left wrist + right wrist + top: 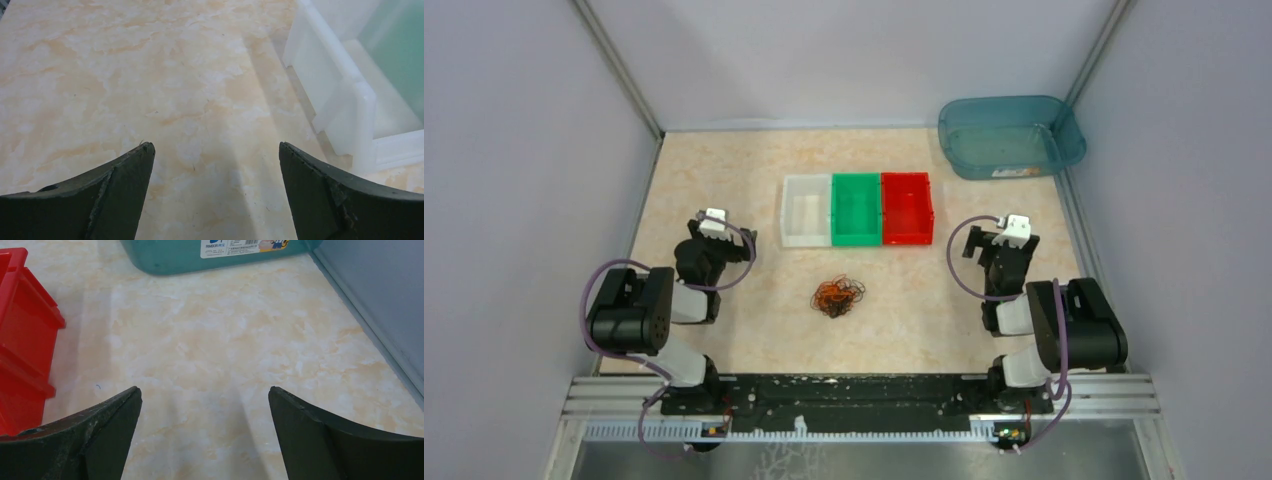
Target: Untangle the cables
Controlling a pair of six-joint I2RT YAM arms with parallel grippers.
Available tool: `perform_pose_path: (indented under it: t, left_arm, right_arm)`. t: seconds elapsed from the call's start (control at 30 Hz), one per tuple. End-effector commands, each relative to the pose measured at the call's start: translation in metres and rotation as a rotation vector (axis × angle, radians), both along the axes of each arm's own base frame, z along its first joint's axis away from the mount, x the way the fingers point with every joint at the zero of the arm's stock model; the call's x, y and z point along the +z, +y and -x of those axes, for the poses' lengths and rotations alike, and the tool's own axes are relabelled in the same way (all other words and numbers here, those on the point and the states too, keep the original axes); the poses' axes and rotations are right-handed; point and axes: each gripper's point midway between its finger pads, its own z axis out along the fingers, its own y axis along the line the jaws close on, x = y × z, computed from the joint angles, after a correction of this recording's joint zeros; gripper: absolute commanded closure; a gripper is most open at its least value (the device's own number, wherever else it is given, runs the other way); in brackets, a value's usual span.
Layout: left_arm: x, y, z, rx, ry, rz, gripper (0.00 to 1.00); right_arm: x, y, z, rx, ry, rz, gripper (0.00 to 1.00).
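Top external, cables: the cables [837, 297] lie as one small knotted heap, orange-red and dark strands wound together, near the middle of the worktop [724, 170], with nothing touching them
Heap's place: it sits in front of the green bin [856, 208], apart from it and roughly midway between my two arms; I judge that lets either side reach it
Bins: the white bin [806, 210], the green bin and the red bin [907, 207] stand side by side in a row behind the heap; probably they are there to take the strands once parted by colour
Teal tub: the teal tub [1009, 135] sits in the far right corner, well apart from the heap; I cannot tell what it is for
Left wrist: my left tool [215, 160] is spread wide and holds nothing, bare worktop below it and the white bin's corner to its right; the heap is not in this view
Right wrist: my right tool [205, 400] is spread just as wide and also carries nothing, with the red bin at its left and the teal tub beyond; no cables here either
Why spread: both stand ready on either side of the heap, so I can come at it from two sides
Step in hand: the knot is whole, untangling not yet begun
Next move: I would pinch a strand at the heap's edge with one tool and draw against it with the other, low to the worktop, since the strands are so thin
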Motion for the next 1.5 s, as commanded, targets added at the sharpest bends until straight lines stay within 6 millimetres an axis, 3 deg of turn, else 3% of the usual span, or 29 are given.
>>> perform_pose_path:
  t: [0.0, 0.27, 0.37, 0.53, 0.63, 0.73, 0.83, 0.87, 1.0, 1.13, 1.27, 1.47]
  left_arm:
    - [0.008, 0.000, -0.002, 0.000, -0.034, -0.006, 0.01]
    - [0.008, 0.000, -0.003, 0.000, -0.034, -0.006, 0.01]
    - [0.008, 0.000, -0.002, 0.003, -0.035, -0.004, 0.00]
    - [0.023, 0.005, -0.019, 0.026, 0.020, 0.006, 0.00]
    - [0.011, -0.002, -0.023, -0.018, 0.243, 0.000, 0.00]
    - [0.019, -0.008, -0.024, -0.077, 0.329, -0.023, 0.00]
    - [0.037, -0.012, -0.019, -0.129, 0.323, -0.043, 0.00]
    - [0.044, -0.015, -0.015, -0.153, 0.315, -0.036, 0.00]
    - [0.079, -0.037, -0.003, -0.306, 0.309, 0.002, 0.01]
    - [0.100, -0.062, 0.010, -0.468, 0.363, 0.069, 0.01]
    - [0.099, -0.079, 0.030, -0.586, 0.455, 0.121, 0.01]
    - [0.076, -0.082, 0.067, -0.704, 0.576, 0.069, 0.01]
  right_arm:
    - [0.026, 0.001, -0.013, 0.007, -0.086, -0.007, 0.01]
    - [0.024, 0.000, -0.014, 0.007, -0.070, -0.018, 0.01]
    - [0.033, -0.012, -0.012, -0.072, -0.090, -0.035, 0.01]
    - [0.040, -0.030, -0.020, -0.223, 0.125, -0.062, 0.01]
    - [0.055, -0.018, -0.028, -0.205, 0.214, -0.146, 0.01]
    - [0.078, 0.005, -0.037, -0.116, 0.174, -0.266, 0.01]
    - [0.093, 0.013, -0.035, -0.182, 0.154, -0.510, 0.01]
    - [0.099, 0.021, -0.035, -0.147, 0.166, -0.550, 0.01]
    - [0.130, 0.089, -0.033, 0.228, 0.170, -0.641, 0.01]
    - [0.141, 0.173, -0.010, 0.413, 0.226, -0.417, 0.01]
    - [0.132, 0.247, 0.035, 0.645, 0.296, -0.289, 0.12]
    - [0.103, 0.315, 0.108, 0.978, 0.366, -0.150, 0.26]
